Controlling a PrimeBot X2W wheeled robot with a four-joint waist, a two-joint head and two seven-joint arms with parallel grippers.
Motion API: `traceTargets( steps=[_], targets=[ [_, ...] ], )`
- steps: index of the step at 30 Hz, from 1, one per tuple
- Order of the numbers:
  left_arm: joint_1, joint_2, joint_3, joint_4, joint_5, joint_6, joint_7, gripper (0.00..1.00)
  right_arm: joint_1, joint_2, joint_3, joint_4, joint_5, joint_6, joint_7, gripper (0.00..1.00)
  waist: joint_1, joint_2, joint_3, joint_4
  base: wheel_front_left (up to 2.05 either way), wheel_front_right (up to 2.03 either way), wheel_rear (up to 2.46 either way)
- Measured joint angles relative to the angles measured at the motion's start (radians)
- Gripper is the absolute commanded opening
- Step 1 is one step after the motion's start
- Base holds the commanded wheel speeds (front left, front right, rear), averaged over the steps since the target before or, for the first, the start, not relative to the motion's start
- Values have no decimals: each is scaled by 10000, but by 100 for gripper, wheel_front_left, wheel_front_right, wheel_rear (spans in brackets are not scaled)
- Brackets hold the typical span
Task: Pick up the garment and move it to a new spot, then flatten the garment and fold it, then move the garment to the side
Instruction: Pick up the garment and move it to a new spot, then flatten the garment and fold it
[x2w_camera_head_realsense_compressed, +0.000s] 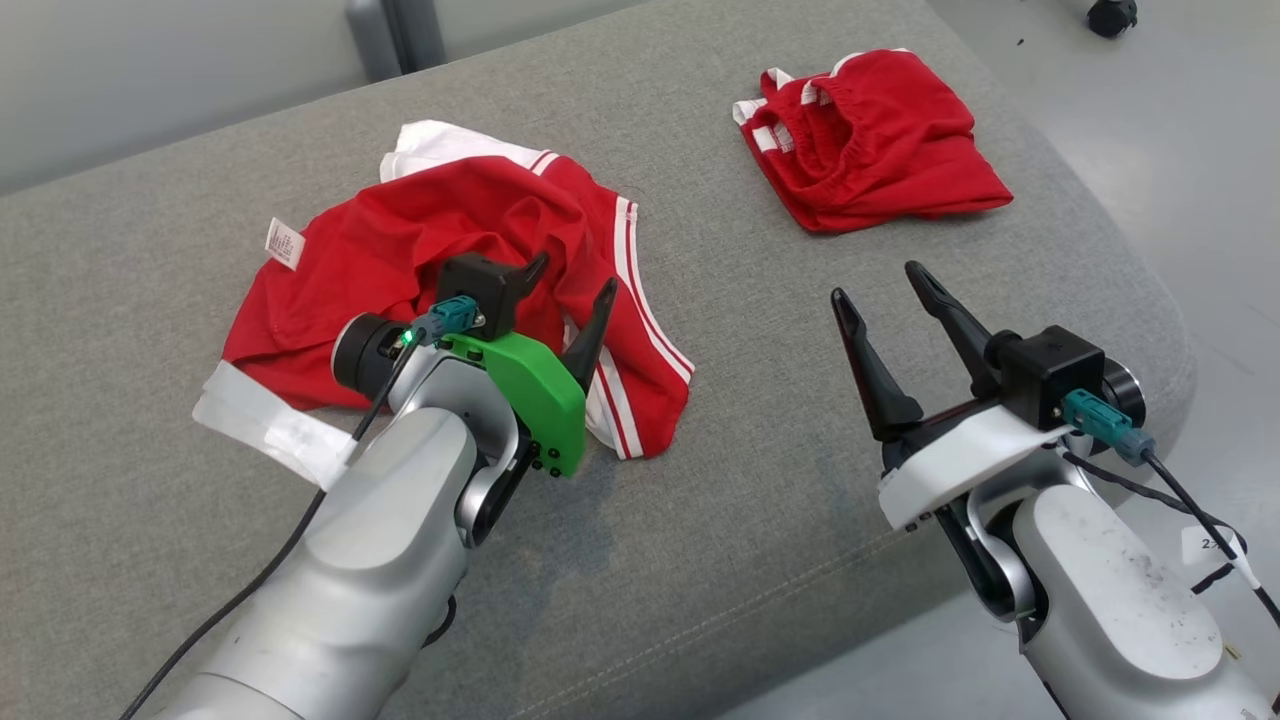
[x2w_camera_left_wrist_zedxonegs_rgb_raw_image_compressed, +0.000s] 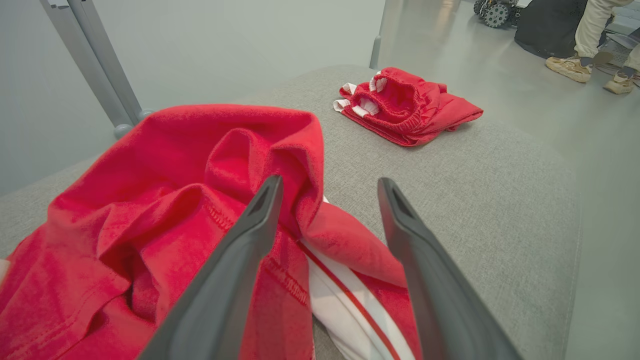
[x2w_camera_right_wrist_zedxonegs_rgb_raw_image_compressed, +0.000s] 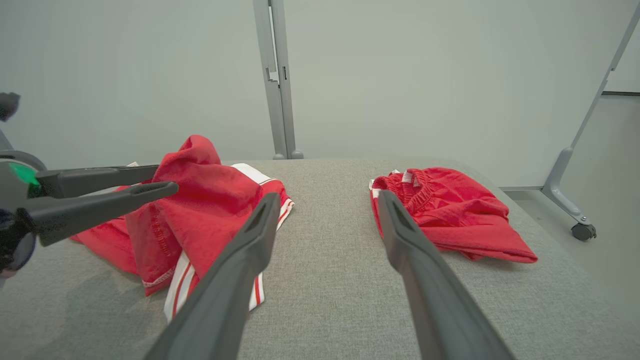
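garment (x2w_camera_head_realsense_compressed: 400, 240) crumpled mid-left on cushion (x2w_camera_head_realsense_compressed: 780, 450), bunched btw L gripper (x2w_camera_head_realsense_compressed: 574, 276) tips | jaws wide, touching fabric, no grip | R gripper (x2w_camera_head_realsense_compressed: 878, 284) wide, empty

Robotics lab or test bay, indoor. Grounds: pale partition panels (x2w_camera_right_wrist_zedxonegs_rgb_raw_image_compressed: 400, 75) on grey metal posts (x2w_camera_right_wrist_zedxonegs_rgb_raw_image_compressed: 275, 75), one foot ending in a castor (x2w_camera_right_wrist_zedxonegs_rgb_raw_image_compressed: 582, 231); smooth grey floor (x2w_camera_left_wrist_zedxonegs_rgb_raw_image_compressed: 500, 65); grey fabric-covered bench (x2w_camera_head_realsense_compressed: 780, 480) serving as work surface; small wheeled machine (x2w_camera_left_wrist_zedxonegs_rgb_raw_image_compressed: 495, 12) parked at the far side, near a person's tan shoes (x2w_camera_left_wrist_zedxonegs_rgb_raw_image_compressed: 567, 67) and trouser legs.
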Motion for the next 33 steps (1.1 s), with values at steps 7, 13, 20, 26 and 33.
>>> traceTargets(
  steps=[7,13,20,26,33],
  targets=[
    [180,8,-155,-518,-345,84,-600,100,7,-88,-257,265,79,-12,-98,100,0,0,-85,446,0,0,0],
    [811,23,-69,-322,-328,564,-917,100,181,-176,-430,424,109,-102,-186,100,0,0,-270,935,0,0,0],
    [1703,48,194,-4,-546,844,-1001,100,365,-150,-372,523,174,-100,-228,100,0,0,-589,1372,0,0,0],
    [1914,59,209,113,-681,953,-1001,100,362,4,-136,504,174,-56,-228,100,0,0,-603,1282,0,0,0],
    [1913,59,105,219,-984,1024,-999,100,333,121,-35,500,174,2,-228,100,0,0,-333,791,0,0,0]
  ],
)
